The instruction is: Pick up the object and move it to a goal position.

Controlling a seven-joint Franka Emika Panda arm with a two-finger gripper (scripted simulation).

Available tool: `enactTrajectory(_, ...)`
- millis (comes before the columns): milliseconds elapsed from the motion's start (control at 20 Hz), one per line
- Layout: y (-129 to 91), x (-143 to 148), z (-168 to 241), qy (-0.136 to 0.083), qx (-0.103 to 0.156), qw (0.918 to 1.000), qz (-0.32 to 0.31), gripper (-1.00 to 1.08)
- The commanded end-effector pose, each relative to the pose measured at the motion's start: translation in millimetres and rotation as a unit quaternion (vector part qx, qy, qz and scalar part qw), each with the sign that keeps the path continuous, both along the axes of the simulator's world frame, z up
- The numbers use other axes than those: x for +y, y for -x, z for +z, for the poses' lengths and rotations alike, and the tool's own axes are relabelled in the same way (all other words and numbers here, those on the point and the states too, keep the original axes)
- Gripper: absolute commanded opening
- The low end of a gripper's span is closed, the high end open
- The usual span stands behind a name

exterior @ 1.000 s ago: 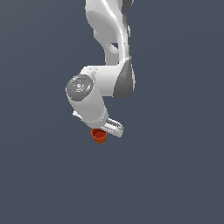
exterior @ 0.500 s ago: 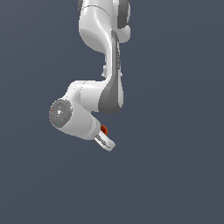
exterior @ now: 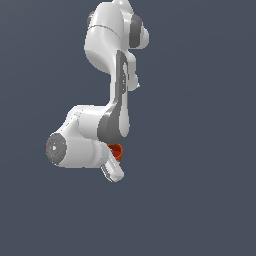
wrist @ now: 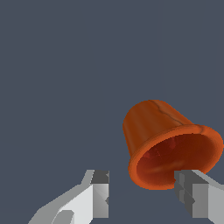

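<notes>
Your arm (exterior: 95, 145) has swung lower toward the exterior view's left, cup (wrist: 168, 144) standing upright, gripper (wrist: 142, 194) fingers spread, one touching its rim, not pinching.

Both views: flat, even render lighting against a uniform slate-grey backdrop; no gradient, no vignetting, no edge distortion seen. No cast shadows on the backdrop in either view.

Exterior view: arm (exterior: 107, 75) white shells brightest on the upper surfaces and toward the exterior view's left, shading to grey on undersides; light appears to come from above. No hard glare, only soft highlights. Edges crisp, slight aliasing.

Wrist view: orange cup (wrist: 168, 142) sharp, no motion blur. Outer wall lit, with a faint highlight near its closed end; interior darker, deep red. Tool (wrist: 142, 194) fingers show pale lit faces and dark grey pads.
</notes>
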State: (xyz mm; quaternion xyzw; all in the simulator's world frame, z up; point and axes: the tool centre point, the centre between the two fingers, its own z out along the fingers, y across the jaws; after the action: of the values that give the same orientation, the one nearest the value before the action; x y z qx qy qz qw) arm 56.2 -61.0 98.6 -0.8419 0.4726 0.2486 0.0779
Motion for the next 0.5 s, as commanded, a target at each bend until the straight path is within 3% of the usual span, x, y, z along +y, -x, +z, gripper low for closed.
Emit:
enactTrajectory(0,-0.4,-0.3,-3.2,-0.004,0.014,0.9997,-0.017,0.28)
enactTrajectory(450,-0.3,-1.0,-8.2,-0.010,0.035,0.9985,-0.041,0.28)
